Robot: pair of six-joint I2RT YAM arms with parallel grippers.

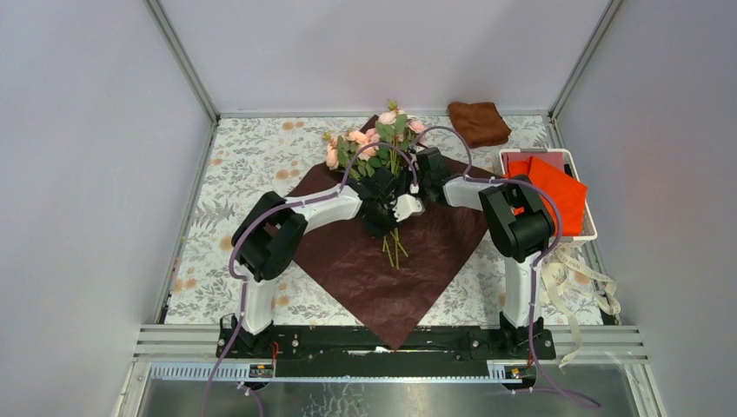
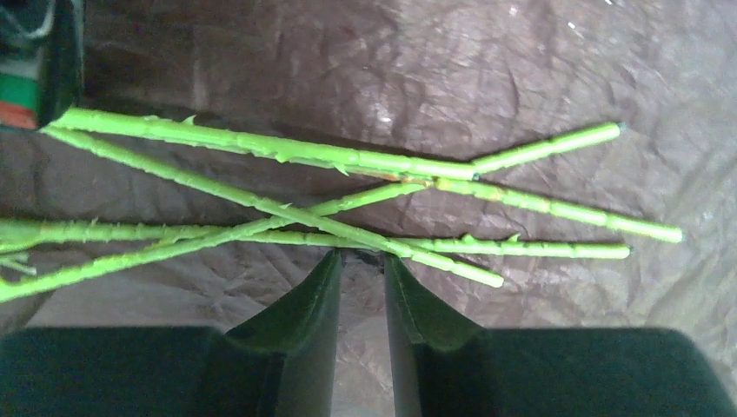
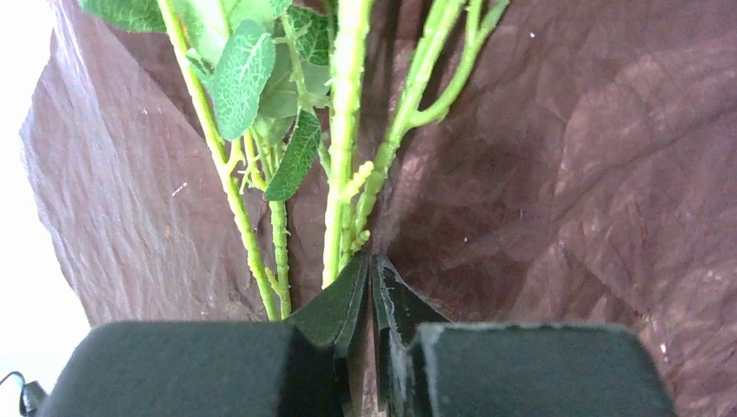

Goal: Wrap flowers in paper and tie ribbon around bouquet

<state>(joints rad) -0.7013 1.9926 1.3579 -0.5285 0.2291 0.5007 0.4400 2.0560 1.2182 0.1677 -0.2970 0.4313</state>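
Honestly, stems point(image 2: 556, 208) lie crosswise just beyond the left hand point(image 2: 361, 256), tips slightly apart; right hand point(image 3: 371, 261) pinched together among them, grip unclear.

**Top external view.** I log even, bright, diffuse light from overhead. The pale walls point(image 1: 87, 174) read flat grey-lilac. Soft, short shadows lie under both arms on the paper point(image 1: 374, 278). There is a dull sheen on the metal sheet point(image 1: 391, 395) at 6 o'clock. The frame rails at 11 and 1 o'clock splay outward, a wide-lens effect.

**Left wrist view.** Dimmer. The flower stems point(image 2: 261, 148) are oversaturated lime and fairly sharp, with thin dark shadows under them. I see small glare flecks on the paper at 1 o'clock. The left gripper point(image 2: 362, 256) at 6 o'clock is near-black and soft.

**Right wrist view.** Background blown out white from 7 to 10 o'clock. The leaves point(image 3: 239, 74) at 11 o'clock are slightly soft. The right gripper point(image 3: 372, 261) is dark and blurred.
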